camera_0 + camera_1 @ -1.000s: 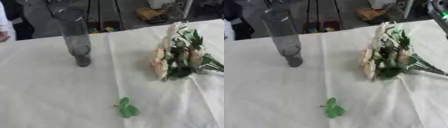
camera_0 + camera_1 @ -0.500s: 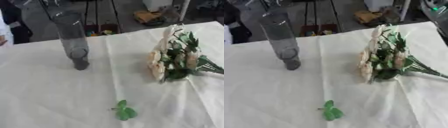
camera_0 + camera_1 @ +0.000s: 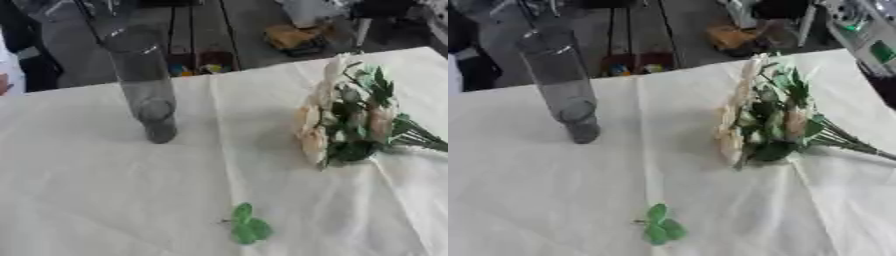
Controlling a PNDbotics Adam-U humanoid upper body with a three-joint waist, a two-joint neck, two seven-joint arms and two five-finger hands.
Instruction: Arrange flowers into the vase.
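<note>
Only our right hand shows, at the top right, and we cannot tell the state of either hand; the flowers [image 3: 346, 122] lie bunched on the white cloth [image 3: 87, 200], well right of the upright vase [image 3: 140, 85]; we should grasp the stems [image 3: 855, 145], not the blooms

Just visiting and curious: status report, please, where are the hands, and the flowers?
Only the right hand in view, at the top right. Vase upright, empty, at table's far left. Flowers lying bunched on the cloth at right, untouched. Loose green sprig near the front edge; nothing blocking.

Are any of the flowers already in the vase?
No, the vase stands empty on the left, while the flowers lie bunched on the tablecloth to its right.
</note>
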